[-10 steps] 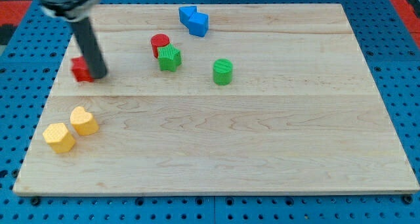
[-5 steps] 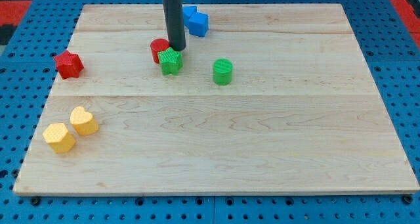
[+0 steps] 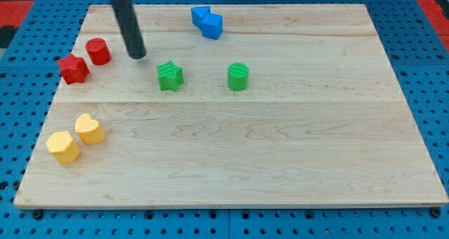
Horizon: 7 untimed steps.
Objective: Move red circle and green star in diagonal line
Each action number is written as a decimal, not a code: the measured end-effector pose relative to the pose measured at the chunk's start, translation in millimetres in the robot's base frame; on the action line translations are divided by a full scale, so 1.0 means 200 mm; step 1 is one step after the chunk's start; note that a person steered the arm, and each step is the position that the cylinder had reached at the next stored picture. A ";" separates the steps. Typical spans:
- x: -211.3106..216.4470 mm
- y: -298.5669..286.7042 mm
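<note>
The red circle [image 3: 98, 51] stands near the board's left edge, just up and right of the red star [image 3: 73, 69]. The green star [image 3: 169, 76] lies right of them, lower than the circle. My tip [image 3: 137, 56] rests on the board between the red circle and the green star, a little right of the circle and up-left of the star, touching neither.
A green circle [image 3: 238, 76] sits right of the green star. Two blue blocks [image 3: 208, 22] lie together near the view's top. A yellow heart [image 3: 89, 128] and a yellow hexagon [image 3: 63, 146] sit at the lower left. The wooden board [image 3: 280, 148] lies on blue pegboard.
The red circle has slid left from beside the green star to next to the red star. The green star shifted slightly down-left. My tip moved left from the pair.
</note>
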<state>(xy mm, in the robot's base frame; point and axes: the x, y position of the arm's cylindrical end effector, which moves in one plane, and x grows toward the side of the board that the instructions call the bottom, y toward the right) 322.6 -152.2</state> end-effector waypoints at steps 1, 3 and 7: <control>0.01 -0.23; 0.07 -0.36; 0.38 0.58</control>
<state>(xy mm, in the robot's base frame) 399.6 -35.6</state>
